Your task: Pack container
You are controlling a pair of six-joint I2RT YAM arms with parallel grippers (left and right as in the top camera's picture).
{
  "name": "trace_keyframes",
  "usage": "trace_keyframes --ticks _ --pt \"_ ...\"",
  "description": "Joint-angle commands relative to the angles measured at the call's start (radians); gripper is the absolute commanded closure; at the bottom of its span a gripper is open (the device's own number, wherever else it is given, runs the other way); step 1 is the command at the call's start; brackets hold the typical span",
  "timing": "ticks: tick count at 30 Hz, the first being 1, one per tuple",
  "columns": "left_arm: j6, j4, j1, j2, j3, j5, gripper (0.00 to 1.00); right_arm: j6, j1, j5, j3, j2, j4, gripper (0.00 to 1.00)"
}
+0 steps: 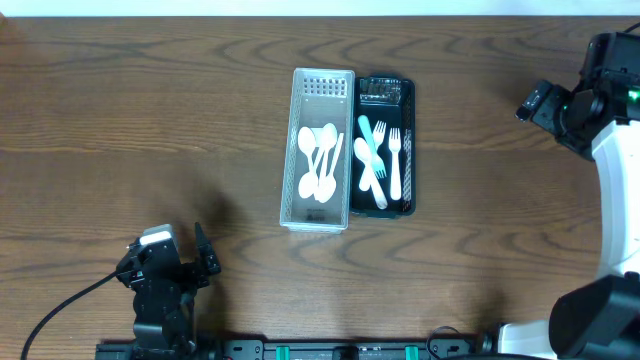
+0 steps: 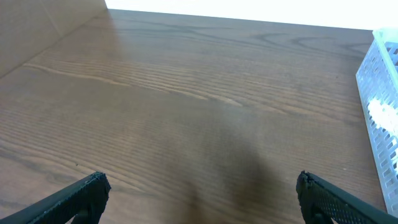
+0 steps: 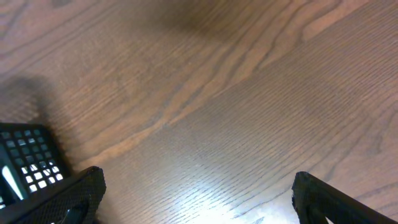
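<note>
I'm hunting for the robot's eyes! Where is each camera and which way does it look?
Overhead: above the table, looking down; both arms show.
Left wrist: on the left gripper, facing table, white basket at right; own fingers show.
Right wrist: on the right gripper, facing table, black basket at left; own fingers show.
Shared: overhead sees both baskets too.

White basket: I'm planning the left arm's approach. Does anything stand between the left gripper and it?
Nothing visible does. Only bare table lies between the left gripper and the white basket, in both the overhead and left wrist views.
</note>
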Motion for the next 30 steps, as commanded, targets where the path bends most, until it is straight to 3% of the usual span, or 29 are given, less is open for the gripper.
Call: trace_keyframes --ticks 1,17,30 --pt "-0.009 0.005 0.006 -0.009 -0.002 -0.006 0.02 -0.005 0.018 0.003 0.000 -0.116 -0.001 0.01" --pt "-0.009 0.005 0.006 -0.009 -0.002 -0.006 0.02 -0.102 0.152 0.185 -0.031 -0.601 0.008 0.01" --pt "-0.009 0.005 0.006 -0.009 -0.002 -0.006 0.02 -0.072 0.160 0.126 -0.596 -1.029 0.199 0.01"
